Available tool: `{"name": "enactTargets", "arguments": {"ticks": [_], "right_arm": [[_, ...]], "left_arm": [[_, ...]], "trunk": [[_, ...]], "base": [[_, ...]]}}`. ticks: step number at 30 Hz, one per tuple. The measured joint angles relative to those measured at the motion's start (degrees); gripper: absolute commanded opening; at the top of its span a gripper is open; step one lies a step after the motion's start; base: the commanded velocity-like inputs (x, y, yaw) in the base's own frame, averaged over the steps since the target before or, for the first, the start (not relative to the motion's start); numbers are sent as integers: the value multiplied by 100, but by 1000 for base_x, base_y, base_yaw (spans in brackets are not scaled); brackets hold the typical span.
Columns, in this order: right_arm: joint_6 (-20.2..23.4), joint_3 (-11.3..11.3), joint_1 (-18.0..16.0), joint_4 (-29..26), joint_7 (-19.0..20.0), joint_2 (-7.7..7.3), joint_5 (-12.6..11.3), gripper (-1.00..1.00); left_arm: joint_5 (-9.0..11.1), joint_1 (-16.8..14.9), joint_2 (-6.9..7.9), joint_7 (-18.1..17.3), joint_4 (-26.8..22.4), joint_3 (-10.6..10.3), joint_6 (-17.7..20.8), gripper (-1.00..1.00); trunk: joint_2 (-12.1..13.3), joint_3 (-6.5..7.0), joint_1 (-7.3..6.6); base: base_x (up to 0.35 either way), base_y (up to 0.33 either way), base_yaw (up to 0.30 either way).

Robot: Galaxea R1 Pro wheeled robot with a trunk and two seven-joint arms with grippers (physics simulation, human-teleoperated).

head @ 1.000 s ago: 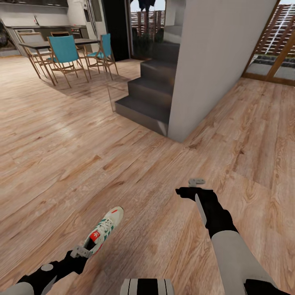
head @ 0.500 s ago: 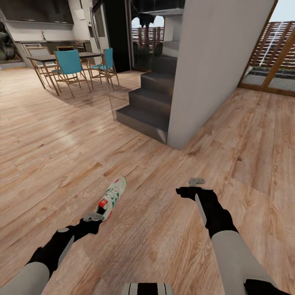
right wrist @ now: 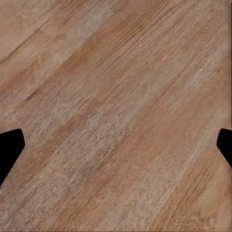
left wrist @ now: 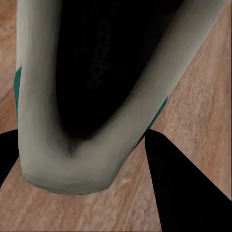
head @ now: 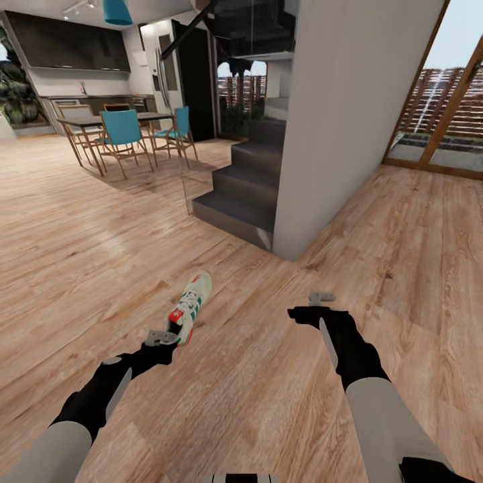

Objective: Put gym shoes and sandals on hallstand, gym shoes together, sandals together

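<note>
Warm brown wood-plank floor point(head: 100, 255) lies below; the white green-striped gym shoe point(head: 190, 306), near the grey staircase point(head: 238, 194), is clamped at its heel by the left gripper point(head: 159, 337) for carrying. The right gripper point(head: 320, 296) is wide open, empty.

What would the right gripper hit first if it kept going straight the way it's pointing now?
Probably only the wood floor: the open right gripper looks onto bare planks with nothing between, though how far off they lie is unclear.

Faint mirrored lettering on gym shoe point(left wrist: 92, 96) insole, not legible
</note>
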Motion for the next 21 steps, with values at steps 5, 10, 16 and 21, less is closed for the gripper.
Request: {"name": "enactTargets", "arguments": {"ticks": [5,10,16,21], "right_arm": [[0,3,0,9,-5,3,0,100],[0,5,-1,12,-6,3,0,100],[0,5,-1,14,-3,3,0,100],[0,6,-1,16,1,3,0,100]], "left_arm": [[28,0,-32,-6,5,-10,6,-100],[36,3,-67,-9,6,-5,8,-100],[38,8,-78,-9,7,-5,4,-100],[44,9,-75,-9,7,-1,0,-100]], "trunk": [[7,158,-13],[13,316,-26],[21,506,-41],[28,665,-54]], "base": [[0,0,0],[0,0,0],[0,0,0],[0,0,0]]}}
